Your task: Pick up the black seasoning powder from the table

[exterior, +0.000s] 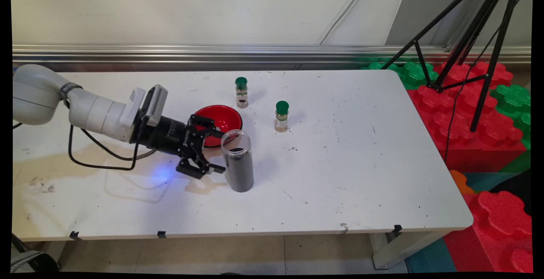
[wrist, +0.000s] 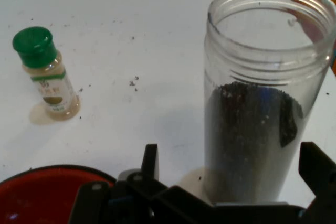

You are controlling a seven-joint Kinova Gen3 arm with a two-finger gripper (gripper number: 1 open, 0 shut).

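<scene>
Where the white counter shows stains and dark specks toward its left edge, the black jaws lie nearly level, spread apart, just to the left of a tall jar; whether either finger touches it, cannot tell. Jar: clear plastic cylinder, threaded neck, mouth open, no lid. Stands upright, long axis vertical, mouth up, about midway along the counter, nearer the front edge than the back. Filled roughly two-thirds with fine black grains. Just behind the jaws, a round, glossy red bowl, its rim close to the jar. Toward the back edge, a small spice bottle: clear glass or plastic, green screw cap, upright. A second spice bottle, same build, pale contents, stands to the right of the bowl, well apart from the jar. Black grains scattered near it.
</scene>
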